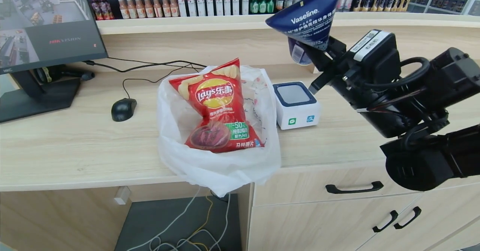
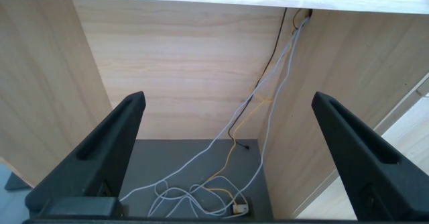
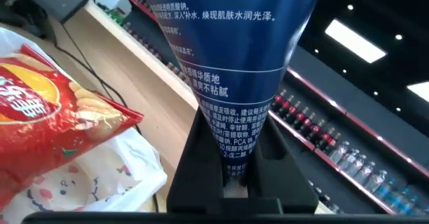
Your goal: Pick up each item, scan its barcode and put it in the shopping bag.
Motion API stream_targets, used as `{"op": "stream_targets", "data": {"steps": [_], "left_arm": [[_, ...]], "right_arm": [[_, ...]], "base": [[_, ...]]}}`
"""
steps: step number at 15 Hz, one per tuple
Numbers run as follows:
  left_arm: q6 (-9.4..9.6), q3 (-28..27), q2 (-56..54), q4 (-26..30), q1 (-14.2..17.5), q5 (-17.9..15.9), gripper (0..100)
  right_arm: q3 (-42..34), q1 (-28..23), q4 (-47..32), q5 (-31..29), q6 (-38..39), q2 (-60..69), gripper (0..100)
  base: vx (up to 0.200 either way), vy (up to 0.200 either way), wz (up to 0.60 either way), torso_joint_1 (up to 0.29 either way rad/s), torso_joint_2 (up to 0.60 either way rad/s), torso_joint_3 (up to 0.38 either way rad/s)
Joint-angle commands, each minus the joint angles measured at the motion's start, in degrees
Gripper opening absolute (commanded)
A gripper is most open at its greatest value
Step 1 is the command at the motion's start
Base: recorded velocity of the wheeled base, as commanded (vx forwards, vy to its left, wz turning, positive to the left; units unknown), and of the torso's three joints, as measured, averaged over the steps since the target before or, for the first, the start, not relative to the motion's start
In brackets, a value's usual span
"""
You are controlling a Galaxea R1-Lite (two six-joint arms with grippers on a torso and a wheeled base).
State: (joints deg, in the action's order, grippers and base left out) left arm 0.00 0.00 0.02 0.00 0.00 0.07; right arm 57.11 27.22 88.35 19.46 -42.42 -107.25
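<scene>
Blue lotion tube (image 1: 309,16) stands near-upright, narrow end clamped in my right end effector (image 1: 320,54); the scanner (image 1: 296,101) lies below it, toward the desk's (image 1: 56,146) front edge.

on your left, a dark monitor (image 1: 41,26) stands on its black base (image 1: 37,99) on the pale wooden counter (image 1: 75,146). a black mouse (image 1: 123,109) lies near that base, and its thin cable (image 1: 150,81) runs back away from the screen. behind the counter you see a raised ledge (image 1: 187,24), with a row of bottles (image 1: 210,5) on a shelf beyond it. below the counter top on the right, a drawer front carries a black handle (image 1: 354,187), with two more handles (image 1: 386,221) lower down. in the open bay under the counter, white and yellow cords (image 2: 194,200) lie tangled on the dark floor.
</scene>
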Motion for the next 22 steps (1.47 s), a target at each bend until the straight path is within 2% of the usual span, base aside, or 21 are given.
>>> {"op": "stream_targets", "data": {"steps": [1, 3, 7, 11, 15, 22], "left_arm": [[0.00, 0.0, 0.0, 0.0, -0.1, 0.0, 100], [0.00, 0.0, 0.0, 0.0, 0.0, 0.0, 100], [0.00, 0.0, 0.0, 0.0, -0.1, 0.0, 100], [0.00, 0.0, 0.0, 0.0, 0.0, 0.0, 100], [0.00, 0.0, 0.0, 0.0, 0.0, 0.0, 100], [0.00, 0.0, 0.0, 0.0, -0.1, 0.0, 100]], "right_arm": [[0.4, -1.1, 1.7, 2.2, -1.3, -3.2, 0], [-0.1, -2.0, 1.7, 5.9, -4.2, -3.5, 0], [-0.1, -2.7, 1.7, 9.5, -6.0, -4.8, 0], [-1.0, -6.2, 1.7, 14.0, -6.8, -5.6, 0], [-1.7, -8.8, 1.7, 15.7, -6.6, -6.3, 0], [-2.7, -8.9, 1.7, 16.1, -6.4, -6.8, 0]], "base": [[0.000, 0.000, 0.00, 0.000, 0.00, 0.000], [0.000, 0.000, 0.00, 0.000, 0.00, 0.000], [0.000, 0.000, 0.00, 0.000, 0.00, 0.000], [0.000, 0.000, 0.00, 0.000, 0.00, 0.000], [0.000, 0.000, 0.00, 0.000, 0.00, 0.000], [0.000, 0.000, 0.00, 0.000, 0.00, 0.000]]}}
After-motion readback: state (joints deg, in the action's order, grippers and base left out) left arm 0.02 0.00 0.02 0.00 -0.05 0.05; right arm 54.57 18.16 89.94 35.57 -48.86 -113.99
